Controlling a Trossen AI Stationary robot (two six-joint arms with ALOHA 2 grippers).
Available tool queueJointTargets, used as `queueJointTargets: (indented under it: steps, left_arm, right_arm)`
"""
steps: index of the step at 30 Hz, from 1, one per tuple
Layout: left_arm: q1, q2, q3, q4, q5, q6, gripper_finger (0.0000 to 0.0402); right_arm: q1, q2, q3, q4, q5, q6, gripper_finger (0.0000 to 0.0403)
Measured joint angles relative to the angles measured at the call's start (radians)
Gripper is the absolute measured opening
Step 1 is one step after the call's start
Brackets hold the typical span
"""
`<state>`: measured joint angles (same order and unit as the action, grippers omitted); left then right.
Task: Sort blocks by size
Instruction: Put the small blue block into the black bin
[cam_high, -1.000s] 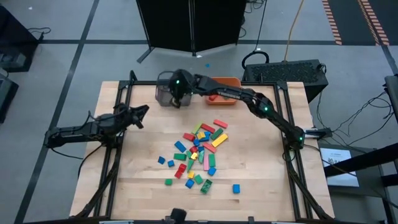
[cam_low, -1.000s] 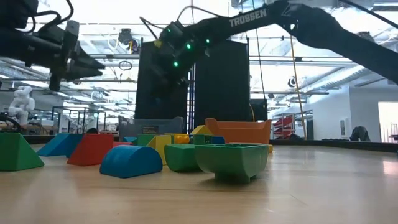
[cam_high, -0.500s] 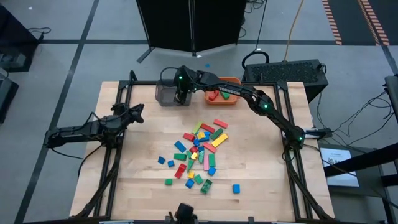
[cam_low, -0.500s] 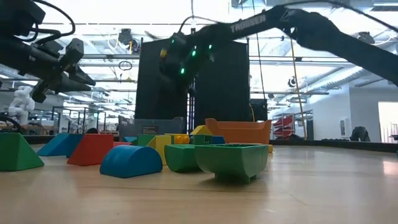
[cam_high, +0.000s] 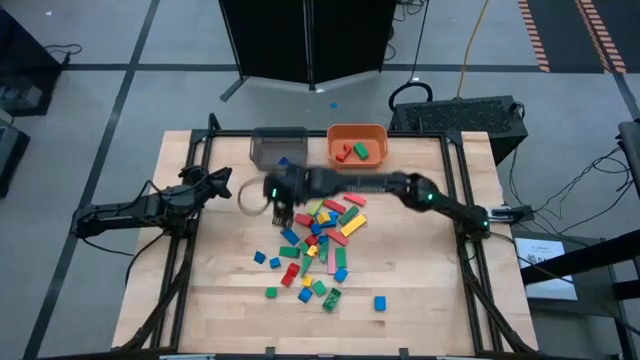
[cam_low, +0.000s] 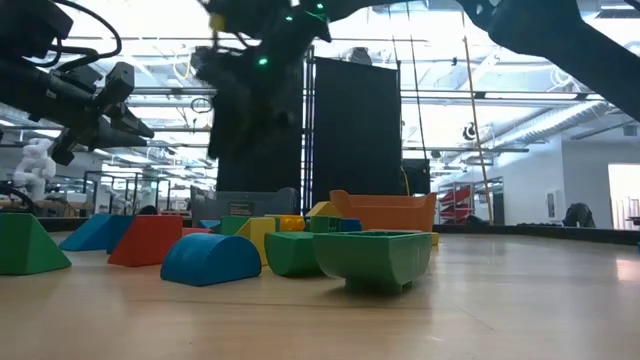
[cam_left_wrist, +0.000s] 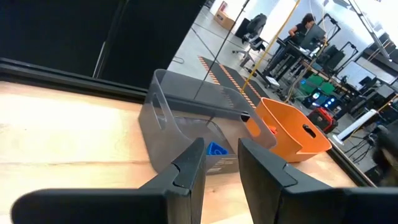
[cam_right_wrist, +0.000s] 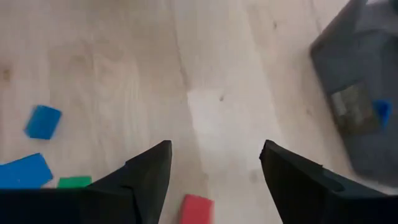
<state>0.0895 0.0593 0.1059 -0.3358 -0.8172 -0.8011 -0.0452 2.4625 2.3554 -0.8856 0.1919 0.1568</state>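
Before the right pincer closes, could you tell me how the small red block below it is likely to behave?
The red block has flat faces, so it should probably sit still rather than roll. It looks solid, so likely stiff. It lies apart from neighbours between the open right pincer fingers, and might slide on the smooth wooden table if nudged.

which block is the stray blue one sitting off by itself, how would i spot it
Start at the wooden table and find the heap of blocks in its middle. Go past the heap toward the front edge, on the right arm's side: the lone blue cube sits apart, touching nothing.
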Motion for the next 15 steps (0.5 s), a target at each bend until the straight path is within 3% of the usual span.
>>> queueJointTargets:
  steps: [5,15]
  left_arm:
    - [0.0,0.0,0.0,0.0,0.031,-0.003,0.0095]
    - [0.0,0.003,0.0,-0.001,0.084,-0.001,0.0095]
  right_arm:
    - [0.064,0.033,-0.001,0.019,0.168,0.079,0.0241]
    - [0.092,0.067,-0.008,-0.006,0.113,0.266,0.0242]
